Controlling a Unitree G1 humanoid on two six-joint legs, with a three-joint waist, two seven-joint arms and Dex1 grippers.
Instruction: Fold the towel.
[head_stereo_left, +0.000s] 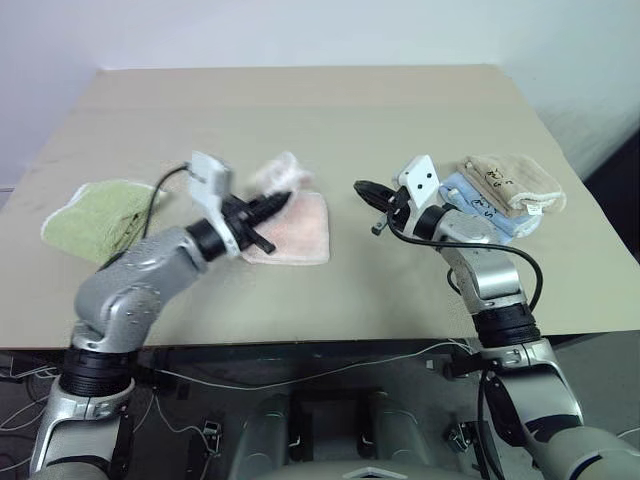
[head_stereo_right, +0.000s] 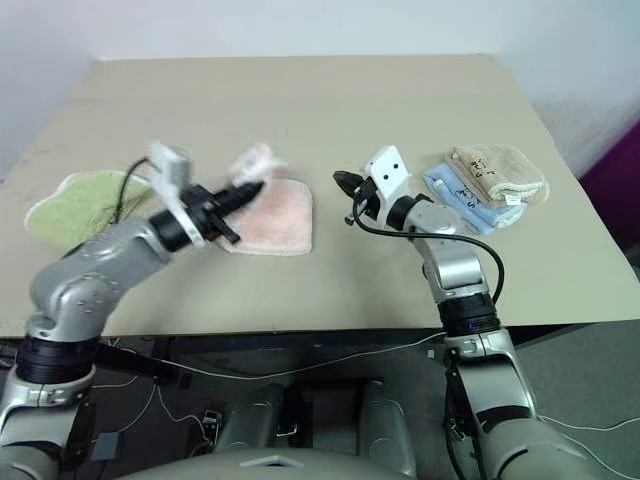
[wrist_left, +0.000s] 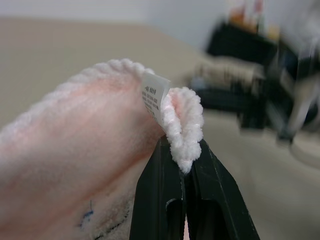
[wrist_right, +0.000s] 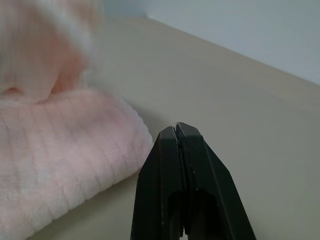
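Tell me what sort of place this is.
Probably a robot lab or test room, not a home: a plain tan table against bare pale walls, loose cables on the floor beneath it, and practice cloths laid out, a pink towel, a green towel and a folded stack.

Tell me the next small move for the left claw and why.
Probably carry the pinched corner on across and lay it on the far edge. The left claw is shut on the trimmed corner of the towel by its white tag, lifted off the table, while the rest lies flat. The right claw is shut, holding nothing, beside the towel.
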